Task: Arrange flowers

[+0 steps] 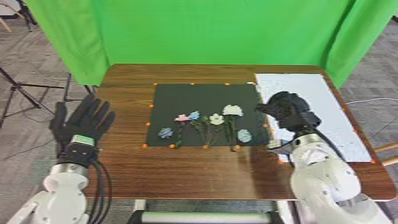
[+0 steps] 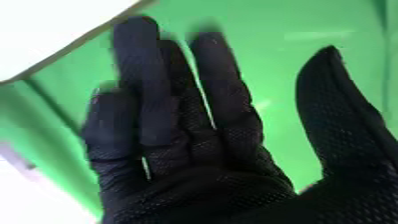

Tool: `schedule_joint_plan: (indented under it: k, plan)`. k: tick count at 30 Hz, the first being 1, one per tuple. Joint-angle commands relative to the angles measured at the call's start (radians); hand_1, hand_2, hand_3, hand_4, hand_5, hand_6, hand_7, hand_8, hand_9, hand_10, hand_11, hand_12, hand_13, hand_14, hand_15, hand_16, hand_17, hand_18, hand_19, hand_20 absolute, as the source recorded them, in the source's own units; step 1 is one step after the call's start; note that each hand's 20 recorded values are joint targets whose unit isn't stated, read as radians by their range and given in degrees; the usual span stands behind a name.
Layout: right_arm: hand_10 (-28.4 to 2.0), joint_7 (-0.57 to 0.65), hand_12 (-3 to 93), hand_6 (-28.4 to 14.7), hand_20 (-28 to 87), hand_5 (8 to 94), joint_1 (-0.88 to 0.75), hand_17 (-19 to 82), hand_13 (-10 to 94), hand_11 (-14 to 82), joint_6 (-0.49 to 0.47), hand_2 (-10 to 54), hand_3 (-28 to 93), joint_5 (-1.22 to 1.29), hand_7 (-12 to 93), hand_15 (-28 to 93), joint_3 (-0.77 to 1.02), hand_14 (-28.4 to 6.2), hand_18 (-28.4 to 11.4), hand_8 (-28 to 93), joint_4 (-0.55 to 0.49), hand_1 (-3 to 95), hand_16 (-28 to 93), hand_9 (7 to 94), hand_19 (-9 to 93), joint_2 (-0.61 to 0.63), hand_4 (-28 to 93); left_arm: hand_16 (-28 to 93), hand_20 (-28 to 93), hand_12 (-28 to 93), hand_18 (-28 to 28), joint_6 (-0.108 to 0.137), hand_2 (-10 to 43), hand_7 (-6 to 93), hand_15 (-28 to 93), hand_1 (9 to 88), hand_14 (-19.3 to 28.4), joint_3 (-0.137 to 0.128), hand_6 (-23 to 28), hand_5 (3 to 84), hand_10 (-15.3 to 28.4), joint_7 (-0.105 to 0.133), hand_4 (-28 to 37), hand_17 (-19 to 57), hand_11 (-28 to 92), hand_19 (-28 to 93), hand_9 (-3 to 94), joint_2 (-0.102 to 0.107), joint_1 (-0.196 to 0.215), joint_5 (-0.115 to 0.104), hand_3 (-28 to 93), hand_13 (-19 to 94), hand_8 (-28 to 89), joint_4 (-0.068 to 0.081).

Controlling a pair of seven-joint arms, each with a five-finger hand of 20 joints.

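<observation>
The black-fabric-gloved right hand (image 1: pixel 290 109), fingers loosely straight and slightly parted, could knock the white, ruffled, green-stemmed flower (image 1: pixel 233 110) near its fingertips by sweeping too low.

At the lower left of the head view, the smooth white, rounded left arm (image 1: pixel 64 187) carries a black fabric-gloved left hand (image 1: pixel 80 125), a pale green patch (image 1: pixel 83 140) at its wrist and thin black cables (image 1: pixel 107 185) alongside. At lower right, the white, rounded right arm (image 1: pixel 324 172) has a right hand (image 1: pixel 289 107) gloved in black, finely dotted fabric.
</observation>
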Motion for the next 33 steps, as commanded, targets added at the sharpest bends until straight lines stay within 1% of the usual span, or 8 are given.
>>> schedule_joint_plan:
  k: [1, 7, 10, 18, 23, 25, 29, 33]
  plan:
    - [-17.7, -0.306, 13.0, -7.0, 20, 32.2, -0.058, 18, 31, 7.7, -0.225, 9.3, 78, 0.554, 12, 32, 0.269, -18.2, -19.5, -9, 0.028, 16.9, 11, 37.0, 56, -0.087, -25, -11, 9, 6, 13.0, -0.034, 15.0, 15.2, 30, 22.7, 10.1, -0.025, 4.4, 40.4, 11.5, 0.027, -28.3, -5.1, 19, 36, 34.8, -0.005, 0.028, 0.079, 72, 24, -12, 0.002]
    - [-15.1, -0.458, 11.7, -3.8, 16, 32.1, -0.038, 15, 27, 4.5, -0.151, 8.4, 80, 0.973, 12, 19, 0.268, -15.9, -17.3, -9, 0.083, 10.6, 12, 34.9, 39, -0.111, -27, -12, 9, 4, 12.0, -0.064, 15.2, 12.1, 24, 20.7, 8.1, -0.102, 3.9, 41.7, 9.8, 0.048, -28.3, -4.9, 16, 34, 34.4, -0.01, 0.096, 0.139, 71, 21, -11, -0.022]
    - [-14.1, -0.515, 11.5, -3.2, 17, 34.1, -0.041, 15, 27, 4.2, -0.12, 8.5, 81, 1.14, 12, 18, 0.267, -15.7, -17.5, -10, 0.092, 8.0, 13, 35.7, 37, -0.124, -27, -11, 8, 3, 11.7, -0.07, 15.4, 10.8, 23, 19.5, 7.7, -0.125, 4.0, 40.4, 9.7, 0.071, -28.3, -4.7, 16, 32, 33.0, -0.002, 0.117, 0.129, 70, 20, -11, -0.033]
    - [-12.5, -0.563, 10.8, -1.5, 18, 35.2, -0.044, 15, 28, 3.1, -0.165, 6.9, 83, 1.257, 12, 13, 0.294, -15.0, -17.0, -10, 0.093, 5.0, 16, 36.2, 31, -0.142, -28, -11, 9, 3, 11.5, -0.103, 15.3, 9.8, 20, 18.9, 7.1, -0.156, 3.8, 37.9, 9.4, 0.095, -28.3, -4.4, 14, 31, 30.2, 0.012, 0.112, 0.132, 69, 19, -10, -0.03]
    - [-12.4, -0.531, 10.7, -1.3, 19, 35.2, -0.058, 15, 28, 3.0, -0.191, 6.8, 83, 1.294, 11, 12, 0.316, -15.1, -16.9, -10, 0.093, 5.1, 17, 35.9, 30, -0.155, -27, -10, 9, 3, 11.4, -0.098, 15.2, 9.4, 19, 18.5, 7.0, -0.164, 3.7, 36.8, 9.4, 0.082, -28.3, -4.4, 13, 30, 29.4, -0.004, 0.13, 0.134, 68, 19, -10, -0.029]
    - [-12.4, -0.519, 10.7, -1.1, 19, 35.4, -0.067, 15, 28, 3.0, -0.197, 6.8, 83, 1.308, 11, 12, 0.319, -15.1, -17.1, -10, 0.091, 5.2, 18, 36.0, 30, -0.164, -27, -10, 9, 3, 11.4, -0.074, 15.1, 9.3, 19, 18.5, 6.9, -0.162, 3.7, 36.6, 9.5, 0.08, -28.3, -4.5, 13, 30, 29.1, -0.016, 0.134, 0.125, 68, 18, -10, -0.031]
    - [-12.4, -0.532, 10.7, -1.1, 20, 35.9, -0.056, 15, 29, 3.1, -0.233, 6.8, 83, 1.302, 11, 11, 0.322, -15.2, -17.4, -10, 0.097, 5.3, 18, 36.4, 30, -0.159, -27, -10, 9, 3, 11.4, -0.1, 14.9, 9.3, 19, 18.4, 7.0, -0.19, 3.5, 35.5, 9.4, 0.097, -28.3, -4.6, 13, 30, 28.2, 0.004, 0.153, 0.144, 69, 18, -10, -0.044]
    - [-12.4, -0.516, 10.7, -1.1, 20, 36.5, -0.077, 15, 29, 3.1, -0.229, 6.7, 83, 1.318, 11, 11, 0.325, -15.2, -17.6, -10, 0.089, 5.5, 19, 36.4, 30, -0.175, -27, -10, 9, 3, 11.3, -0.093, 14.8, 9.2, 18, 18.4, 6.9, -0.2, 3.4, 35.2, 9.2, 0.086, -28.3, -4.5, 13, 29, 27.9, -0.019, 0.168, 0.125, 69, 18, -10, -0.047]
